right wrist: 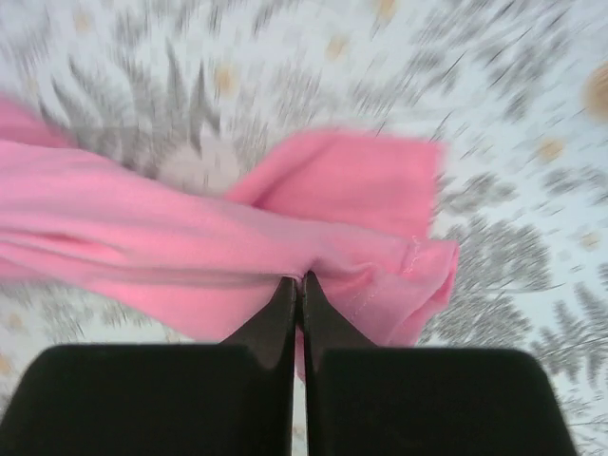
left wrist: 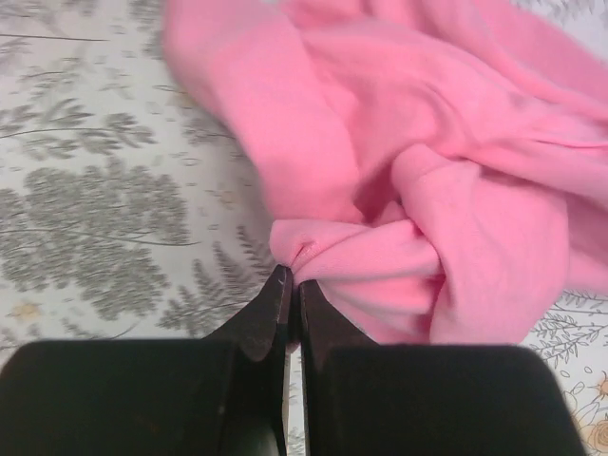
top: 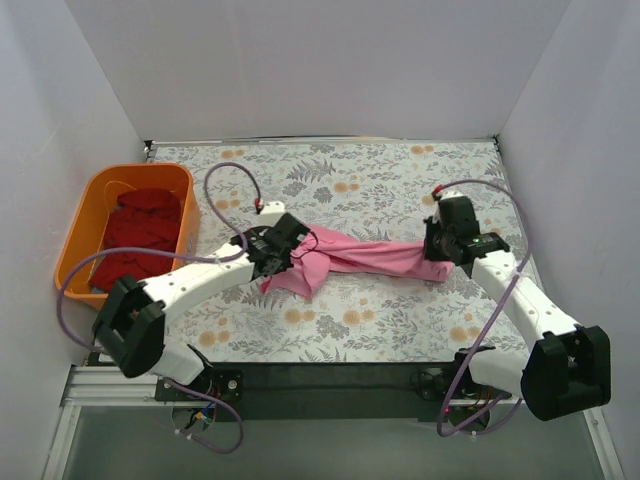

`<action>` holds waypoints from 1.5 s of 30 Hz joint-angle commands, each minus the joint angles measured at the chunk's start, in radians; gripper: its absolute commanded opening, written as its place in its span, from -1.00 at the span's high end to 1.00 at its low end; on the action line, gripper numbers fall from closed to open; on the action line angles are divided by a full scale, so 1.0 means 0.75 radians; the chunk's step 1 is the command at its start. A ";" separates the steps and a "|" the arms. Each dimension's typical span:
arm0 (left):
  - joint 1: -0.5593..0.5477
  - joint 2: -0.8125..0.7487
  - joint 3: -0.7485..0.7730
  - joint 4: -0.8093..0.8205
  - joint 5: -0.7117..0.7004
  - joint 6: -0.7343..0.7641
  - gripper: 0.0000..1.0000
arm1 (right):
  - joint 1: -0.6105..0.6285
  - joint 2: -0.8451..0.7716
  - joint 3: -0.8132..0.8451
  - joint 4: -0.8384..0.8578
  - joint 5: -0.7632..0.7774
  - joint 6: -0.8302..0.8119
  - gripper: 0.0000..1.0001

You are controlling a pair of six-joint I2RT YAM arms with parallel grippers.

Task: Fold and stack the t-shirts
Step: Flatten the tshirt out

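Note:
The bright pink t-shirt (top: 365,256) hangs bunched and stretched between my two grippers over the middle of the floral table. My left gripper (top: 292,250) is shut on its left end; the left wrist view shows the jaws (left wrist: 293,277) pinching a fold of the pink cloth (left wrist: 427,190). My right gripper (top: 437,250) is shut on the right end; the right wrist view shows the jaws (right wrist: 299,280) closed on the pink cloth near a hem (right wrist: 361,209). Dark red t-shirts (top: 140,230) lie in the orange basket (top: 82,215) at the left.
The floral tablecloth (top: 340,180) covers the table. White walls enclose the back and both sides. The orange basket stands against the left wall. The arms' purple cables (top: 235,175) loop above the table.

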 commanded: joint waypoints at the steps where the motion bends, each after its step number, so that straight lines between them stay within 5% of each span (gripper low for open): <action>1: 0.117 -0.236 -0.094 -0.083 0.035 0.043 1.00 | -0.162 -0.037 0.230 0.038 0.132 0.004 0.97; 7: 0.244 -0.391 -0.201 -0.034 0.213 0.149 1.00 | -0.281 0.218 0.565 0.036 0.118 -0.053 0.97; 10: 0.264 -0.407 -0.237 -0.010 0.235 0.162 1.00 | -0.292 0.351 0.660 0.026 0.148 -0.072 0.48; 12: 0.268 -0.415 -0.250 0.009 0.240 0.164 1.00 | -0.294 0.370 0.662 0.016 0.098 -0.066 -0.10; 15: 0.268 -0.415 -0.276 0.060 0.268 0.168 1.00 | -0.279 0.327 0.556 0.020 -0.090 -0.057 -0.30; 19: 0.268 -0.387 -0.295 0.101 0.340 0.125 1.00 | -0.204 0.250 0.343 0.018 -0.297 -0.045 -0.30; 27: 0.268 -0.411 -0.303 0.107 0.311 0.100 0.97 | -0.134 0.114 -0.109 0.157 -0.226 0.051 -0.22; 31: 0.268 -0.440 -0.291 0.062 0.305 0.090 0.47 | -0.136 0.149 -0.132 0.218 -0.191 0.051 -0.17; 32: 0.268 -0.468 -0.285 0.052 0.311 0.090 0.15 | -0.134 0.155 -0.132 0.233 -0.191 0.055 -0.16; 36: 0.236 -0.544 -0.274 0.015 0.377 0.064 -0.19 | -0.134 0.215 -0.105 0.286 -0.199 0.069 -0.14; 45: -0.051 -0.444 -0.274 0.076 0.452 -0.110 -0.32 | -0.136 0.292 -0.105 0.398 -0.226 0.129 -0.13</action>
